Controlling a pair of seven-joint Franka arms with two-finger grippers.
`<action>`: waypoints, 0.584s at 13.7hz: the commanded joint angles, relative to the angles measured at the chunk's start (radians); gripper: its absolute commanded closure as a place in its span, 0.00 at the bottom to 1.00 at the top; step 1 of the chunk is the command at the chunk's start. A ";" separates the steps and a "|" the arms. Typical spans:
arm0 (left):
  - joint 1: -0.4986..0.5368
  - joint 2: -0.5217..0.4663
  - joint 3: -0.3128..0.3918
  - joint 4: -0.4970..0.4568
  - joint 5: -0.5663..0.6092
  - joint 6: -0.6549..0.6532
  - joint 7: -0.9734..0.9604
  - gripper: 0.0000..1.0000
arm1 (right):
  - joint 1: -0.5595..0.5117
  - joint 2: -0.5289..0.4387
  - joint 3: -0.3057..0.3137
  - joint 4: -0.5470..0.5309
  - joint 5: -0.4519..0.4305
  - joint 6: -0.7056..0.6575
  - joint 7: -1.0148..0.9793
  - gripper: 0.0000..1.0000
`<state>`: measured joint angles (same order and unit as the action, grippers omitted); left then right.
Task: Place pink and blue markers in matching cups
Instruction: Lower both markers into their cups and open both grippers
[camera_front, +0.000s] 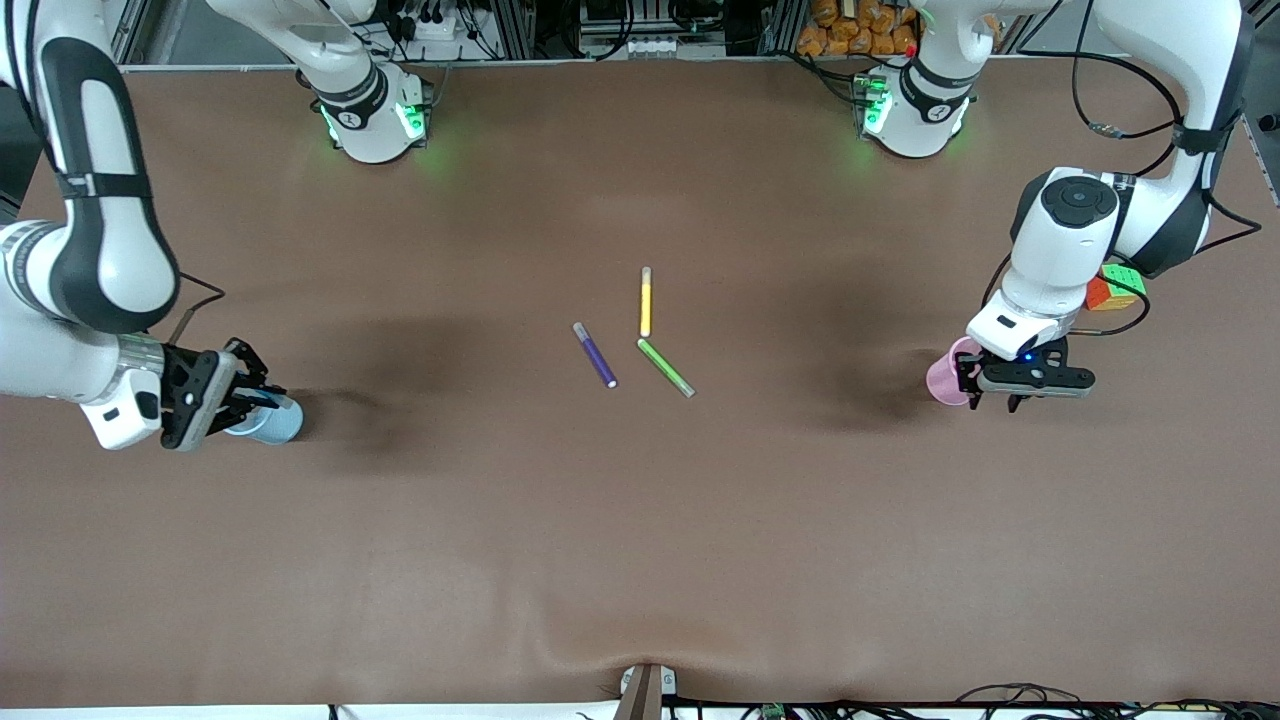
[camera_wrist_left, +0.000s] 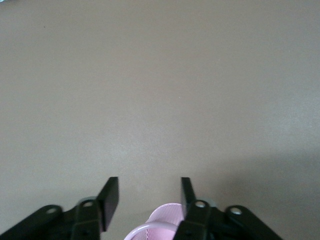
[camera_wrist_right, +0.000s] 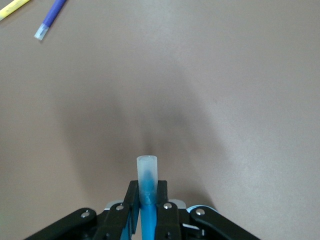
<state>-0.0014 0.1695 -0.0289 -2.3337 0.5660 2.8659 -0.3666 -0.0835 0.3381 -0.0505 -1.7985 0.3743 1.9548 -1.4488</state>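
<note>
Right gripper (camera_front: 250, 398) is clamped on the blue marker (camera_wrist_right: 147, 190), pale end sticking out past the fingertips, and you have it right over the light blue cup (camera_front: 272, 420) at the right arm's end of the table. Left gripper (camera_front: 990, 385) sits over the pink cup (camera_front: 945, 375) at the left arm's end; fingers (camera_wrist_left: 109, 197) are spread apart with nothing between them, cup rim just under them. You can't see the pink marker in any view. Purple pen (camera_front: 595, 355), yellow pen (camera_front: 646, 301) and green pen (camera_front: 666, 367) lie mid-table, close together.
</note>
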 joint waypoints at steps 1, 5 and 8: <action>0.009 -0.011 -0.006 0.007 0.026 0.015 -0.017 0.00 | -0.061 -0.022 0.020 -0.030 0.098 -0.001 -0.167 1.00; 0.011 -0.024 -0.006 0.057 0.026 -0.046 -0.012 0.00 | -0.105 0.007 0.020 -0.028 0.218 -0.020 -0.327 1.00; 0.004 -0.034 -0.026 0.115 0.006 -0.155 -0.011 0.00 | -0.131 0.041 0.020 -0.024 0.271 -0.020 -0.427 1.00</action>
<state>0.0001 0.1552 -0.0321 -2.2510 0.5660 2.7769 -0.3666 -0.1813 0.3602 -0.0502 -1.8213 0.5980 1.9385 -1.8062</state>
